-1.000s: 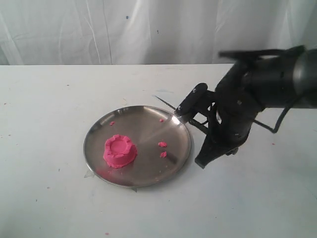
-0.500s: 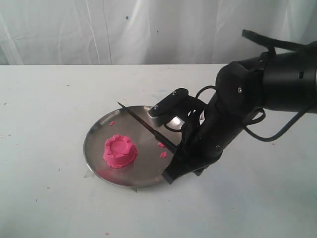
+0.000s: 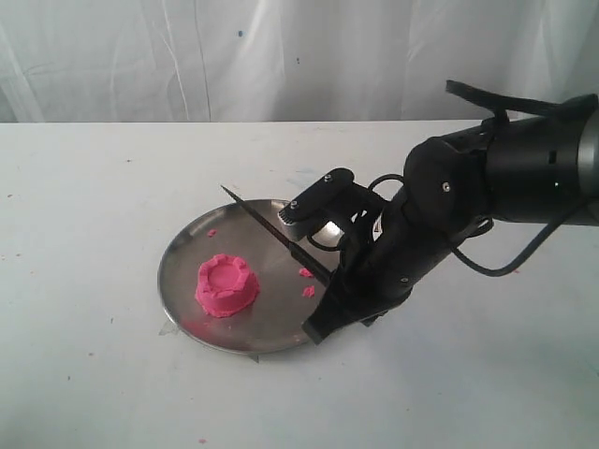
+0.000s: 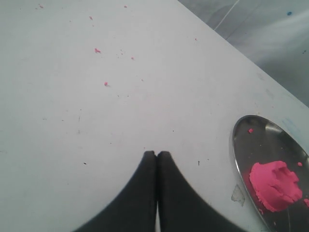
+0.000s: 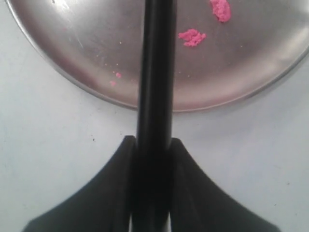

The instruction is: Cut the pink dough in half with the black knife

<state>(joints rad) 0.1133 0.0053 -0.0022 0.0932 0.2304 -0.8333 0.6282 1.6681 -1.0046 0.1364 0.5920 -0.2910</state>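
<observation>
The pink dough [image 3: 226, 285] is one round lump with a dented top, on the left part of the steel plate [image 3: 178, 245]. My right gripper [image 3: 328, 304] is shut on the handle of the black knife [image 3: 271, 229]. Its blade slants over the plate, to the right of and behind the dough and clear of it. The right wrist view has the knife [image 5: 155, 72] running out from between the gripper's [image 5: 152, 140] fingers over the plate rim [image 5: 87, 82]. The left gripper [image 4: 157, 152] is shut on nothing above bare table; dough [image 4: 275, 186] and plate [image 4: 235, 145] lie off to one side.
Small pink crumbs [image 3: 307, 273] lie on the plate's right half, seen close in the right wrist view as crumbs [image 5: 192, 36]. Tiny pink specks [image 4: 97, 50] dot the white table. A white curtain [image 3: 281, 56] hangs behind the table.
Over the last second my right arm swung left and carried the knife from the plate's far right rim to over the plate. In the last half second it barely moved.
</observation>
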